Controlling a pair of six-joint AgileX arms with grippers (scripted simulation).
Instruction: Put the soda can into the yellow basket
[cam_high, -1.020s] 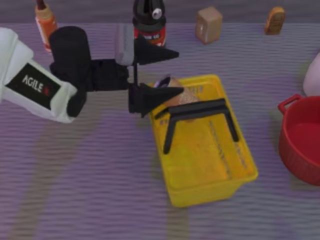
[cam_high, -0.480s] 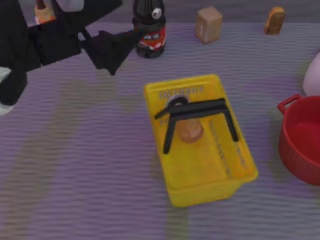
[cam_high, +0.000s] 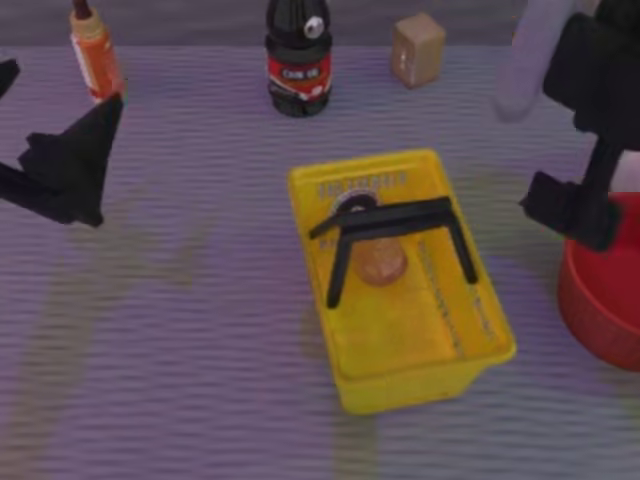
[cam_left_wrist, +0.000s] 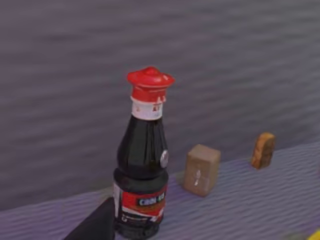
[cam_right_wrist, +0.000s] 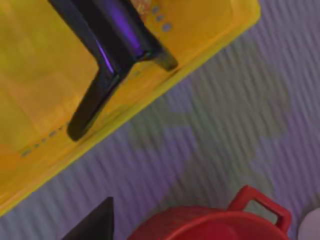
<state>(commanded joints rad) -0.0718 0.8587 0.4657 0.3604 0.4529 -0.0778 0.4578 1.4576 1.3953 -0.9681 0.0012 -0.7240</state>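
Left gripper (cam_high: 65, 170) pulled back to table's left edge, jaws spread, empty. Right gripper (cam_high: 575, 205) newly arrived over red pot (cam_high: 600, 300); finger state unreadable. Soda can (cam_high: 380, 260) lies inside yellow basket (cam_high: 400, 380), under black handle (cam_high: 395, 218). Placement looks done.

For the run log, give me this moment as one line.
soda can: inside yellow basket, under handle | left gripper: open, table's left, holding nothing | right gripper: above red pot
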